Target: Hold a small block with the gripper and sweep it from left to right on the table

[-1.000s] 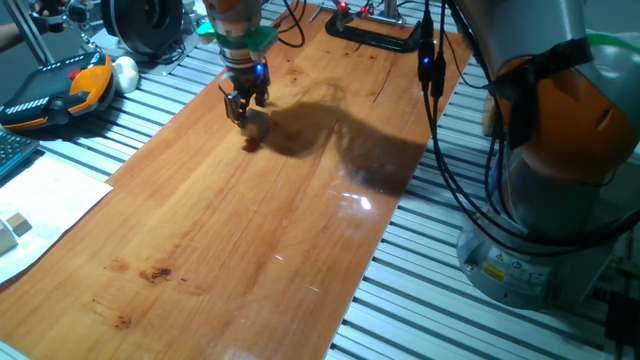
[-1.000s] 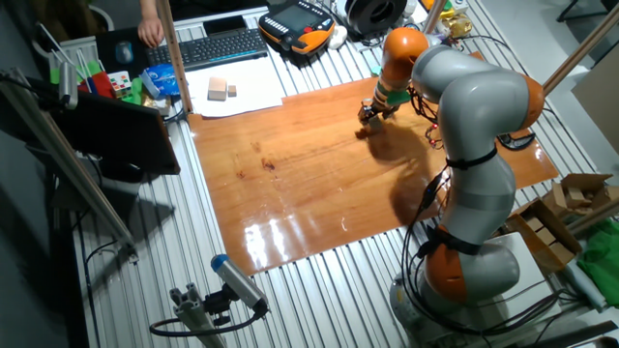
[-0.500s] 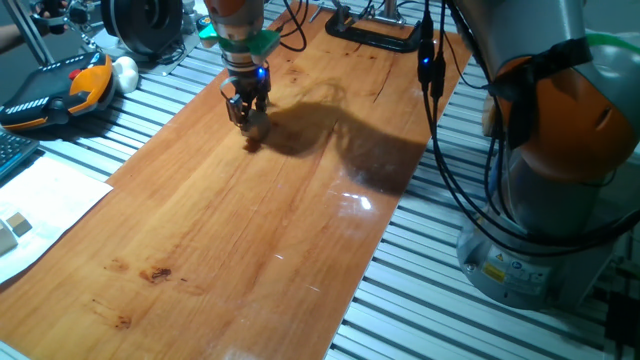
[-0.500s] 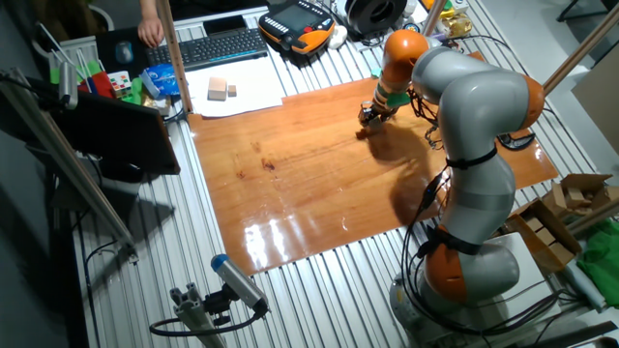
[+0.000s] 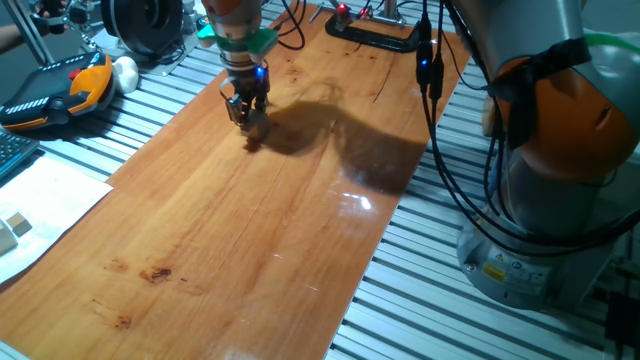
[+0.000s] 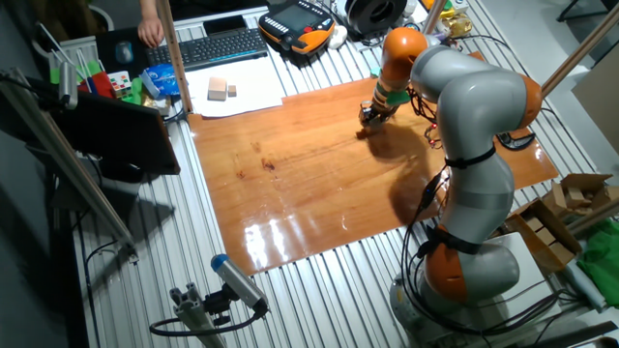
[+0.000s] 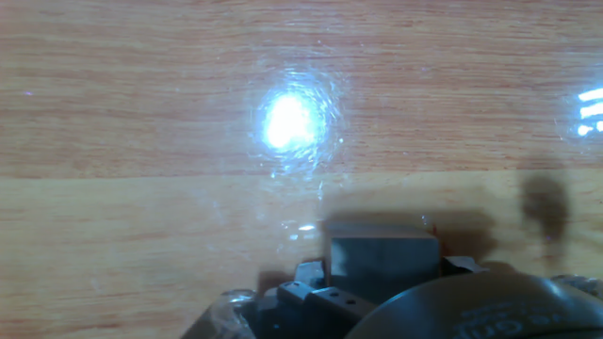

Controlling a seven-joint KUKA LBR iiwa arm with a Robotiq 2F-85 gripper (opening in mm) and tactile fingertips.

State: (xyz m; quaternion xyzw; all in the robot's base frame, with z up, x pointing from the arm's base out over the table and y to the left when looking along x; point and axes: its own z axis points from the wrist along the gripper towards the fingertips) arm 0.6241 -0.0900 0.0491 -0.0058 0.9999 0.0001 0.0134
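The jaws are closing around the small block [image 5: 252,123], just above the counter [image 5: 230,230] near its far end. In one fixed view, the gripper [image 5: 247,112] points straight down below the green ring and the blue light, and its shadow falls on the wood just beside it. The block shows only as a pale patch at the fingertips; whether its underside touches the board cannot be told from here. A second pale block [image 5: 12,227] lies on white paper [image 5: 45,205] well apart from the work area and is not part of the step.

In the other fixed view, the gripper [image 6: 372,113] sits near the counter [image 6: 319,184] edge closest to the teach pendant [image 6: 298,26], with a long stretch of bare board open toward the keyboard [image 6: 215,45] side and toward the near edge. The block itself is too small to make out here.

In the hand view, the small block [image 7: 384,256] appears as a grey-shadowed face between the fingers, close to the counter [image 7: 141,122]. A bright lamp reflection lies on the wood ahead.

To carry out the sweep well, it seems best to keep the wrist vertical, maintain a firm pinch so the block does not twist, hold a constant low height, and move in one straight, even line across the board.
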